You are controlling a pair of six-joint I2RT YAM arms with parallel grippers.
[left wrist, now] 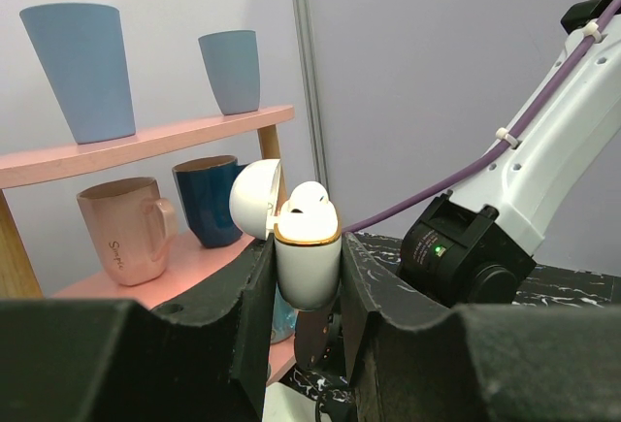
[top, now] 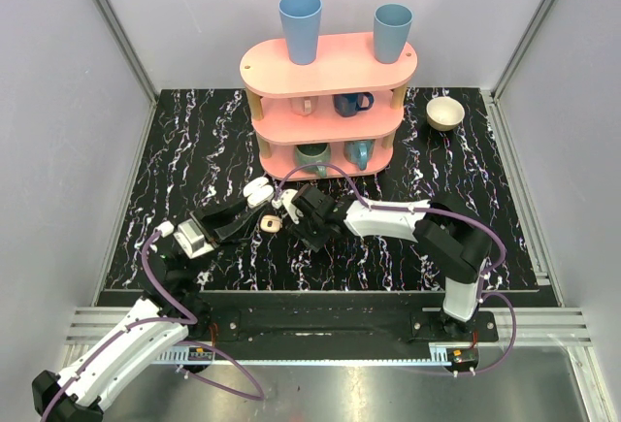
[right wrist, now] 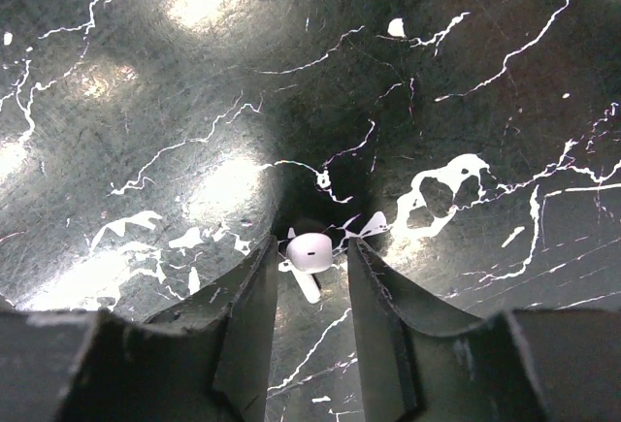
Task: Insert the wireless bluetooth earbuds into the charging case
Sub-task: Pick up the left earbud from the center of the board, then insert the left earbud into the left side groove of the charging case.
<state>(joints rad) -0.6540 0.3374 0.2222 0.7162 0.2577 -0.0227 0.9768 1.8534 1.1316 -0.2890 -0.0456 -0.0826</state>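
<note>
Tabletop (top: 466,209) of black marble pattern carries a pink shelf (top: 330,68) at its far edge, and both arms meet just in front of that shelf, near the middle. The left gripper (left wrist: 309,288) is pressed onto the charging case (left wrist: 309,247) and holds it off the table, mouth up, lid hinged back. One earbud (left wrist: 310,199) already sits in it.

The other earbud (right wrist: 310,251) lies on the table straight below the right gripper (right wrist: 311,243), so the right arm is plainly the nearer one. The right fingers (right wrist: 254,296) flank the earbud's round head with a thin gap on each side, spread and not pinching. Its stem points back toward the wrist, running along the gap between the fingers, so a squeeze would likely catch the head across its width. The case waits close by on the left.
</note>
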